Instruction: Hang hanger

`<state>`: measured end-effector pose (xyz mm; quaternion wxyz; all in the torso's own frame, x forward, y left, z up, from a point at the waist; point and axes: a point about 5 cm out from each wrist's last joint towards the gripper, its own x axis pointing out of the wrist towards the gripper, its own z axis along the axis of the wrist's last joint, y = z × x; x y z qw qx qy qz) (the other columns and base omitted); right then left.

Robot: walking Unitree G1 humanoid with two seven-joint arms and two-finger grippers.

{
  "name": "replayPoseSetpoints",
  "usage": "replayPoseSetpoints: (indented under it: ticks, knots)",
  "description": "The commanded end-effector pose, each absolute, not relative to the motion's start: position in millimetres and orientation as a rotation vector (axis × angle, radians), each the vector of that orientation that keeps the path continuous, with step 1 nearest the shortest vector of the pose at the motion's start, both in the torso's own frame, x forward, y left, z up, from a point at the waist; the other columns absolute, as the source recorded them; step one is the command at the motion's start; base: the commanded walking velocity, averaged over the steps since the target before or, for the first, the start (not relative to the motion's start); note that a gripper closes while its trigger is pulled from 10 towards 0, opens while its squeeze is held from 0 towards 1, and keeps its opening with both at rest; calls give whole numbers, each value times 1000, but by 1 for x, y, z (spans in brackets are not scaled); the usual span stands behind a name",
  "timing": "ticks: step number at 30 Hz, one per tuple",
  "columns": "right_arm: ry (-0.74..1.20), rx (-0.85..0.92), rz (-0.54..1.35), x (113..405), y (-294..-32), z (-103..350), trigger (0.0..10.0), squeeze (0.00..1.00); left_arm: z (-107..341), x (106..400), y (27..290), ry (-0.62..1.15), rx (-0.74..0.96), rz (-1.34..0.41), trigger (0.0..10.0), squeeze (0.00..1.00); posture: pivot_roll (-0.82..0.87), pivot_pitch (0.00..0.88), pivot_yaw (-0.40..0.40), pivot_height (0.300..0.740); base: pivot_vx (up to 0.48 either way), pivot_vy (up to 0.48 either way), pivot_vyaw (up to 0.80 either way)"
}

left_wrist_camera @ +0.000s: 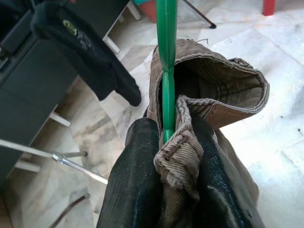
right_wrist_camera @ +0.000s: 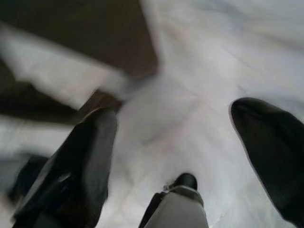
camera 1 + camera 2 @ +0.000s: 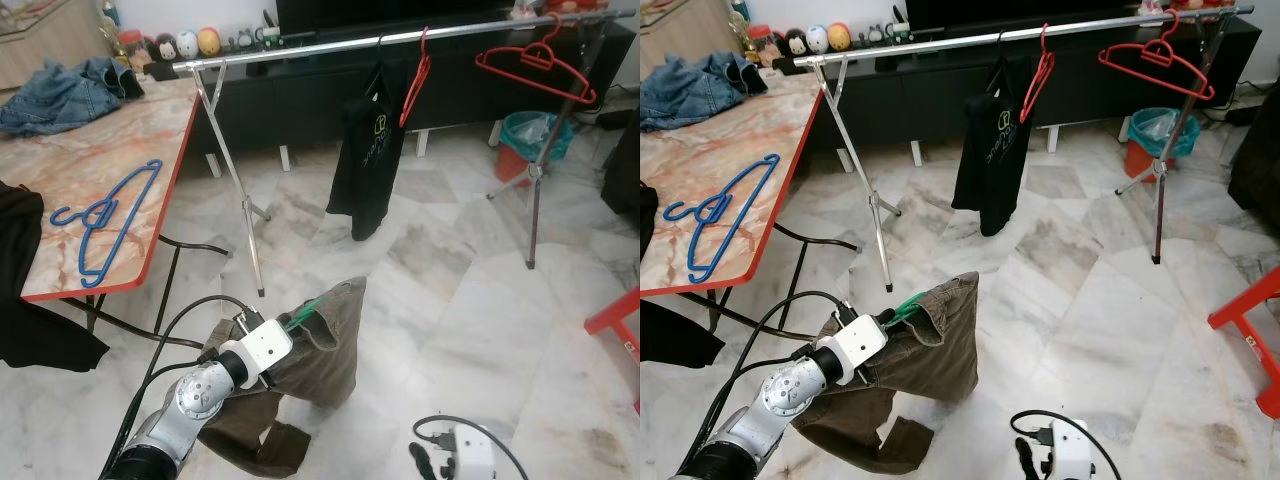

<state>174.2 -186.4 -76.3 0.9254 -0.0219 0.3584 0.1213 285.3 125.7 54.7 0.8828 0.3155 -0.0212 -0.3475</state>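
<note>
- The left gripper (image 1: pixel 166 142) is clamped on a green hanger (image 1: pixel 166 57) and a bunched fold of brown trousers (image 1: pixel 213 95); both are pinched between its two black fingers (image 1: pixel 135 180).
- The hanger is held low above the marble floor (image 3: pixel 450 300), with the trousers draped from it and trailing onto the floor beside the left arm.
- The right gripper (image 2: pixel 173 137) is seen with its fingers spread wide apart and nothing between them, above the floor.
- A metal rail (image 3: pixel 400 38) is seen well beyond the hanger, carrying a black shirt (image 3: pixel 370 150) and two red hangers (image 3: pixel 535 62).
- A blue hanger (image 3: pixel 105 215) is laid near the table's (image 3: pixel 80 150) red front edge; blue denim (image 3: pixel 60 95) is piled at its far end.
</note>
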Motion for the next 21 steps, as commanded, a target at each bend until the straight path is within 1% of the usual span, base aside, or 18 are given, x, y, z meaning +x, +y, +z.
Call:
replayPoseSetpoints:
  ticks: [1, 2, 4, 5, 7, 9, 11, 12, 13, 15, 21]
  knots:
    - [549, -108, 375, 218, -187, -46, 10000, 0, 62, 290, 125, -90, 693, -729, 10000, 0, -32, 27, 85, 740, 0, 0, 0]
    - [465, -120, 408, 236, -190, -30, 10000, 0, 62, 290, 124, -93, 696, -731, 10000, 0, -32, 22, 84, 740, 0, 0, 0]
    - [335, -129, 442, 256, -190, -7, 10000, 0, 62, 290, 123, -99, 706, -736, 10000, 0, -30, 19, 84, 740, 0, 0, 0]
    - [335, -129, 442, 256, -190, -7, 10000, 0, 62, 290, 123, -99, 706, -736, 10000, 0, -30, 19, 84, 740, 0, 0, 0]
    - [223, -155, 443, 268, -187, 11, 10000, 0, 62, 290, 122, -100, 710, -734, 10000, 0, -32, 17, 84, 740, 0, 0, 0]
    - [199, -166, 442, 271, -186, 16, 10000, 0, 61, 290, 122, -99, 711, -733, 10000, 0, -30, 18, 83, 740, 0, 0, 0]
    - [167, -144, 483, 273, -179, 20, 10000, 0, 61, 291, 121, -102, 719, -734, 10000, 0, -31, 20, 84, 740, 0, 0, 0]
    - [160, -96, 541, 271, -174, 22, 10000, 0, 61, 291, 120, -104, 721, -735, 10000, 0, -30, 25, 84, 740, 0, 0, 0]
    - [160, -96, 541, 271, -174, 22, 10000, 0, 61, 291, 120, -104, 721, -735, 10000, 0, -30, 25, 84, 740, 0, 0, 0]
    - [165, -35, 648, 265, -166, 23, 10000, 0, 61, 291, 120, -107, 726, -736, 10000, 0, -28, 26, 84, 740, 0, 0, 0]
    - [216, -39, 747, 253, -164, 18, 10000, 0, 65, 292, 118, -129, 744, -758, 10000, 0, -29, 33, 81, 740, 0, 0, 0]
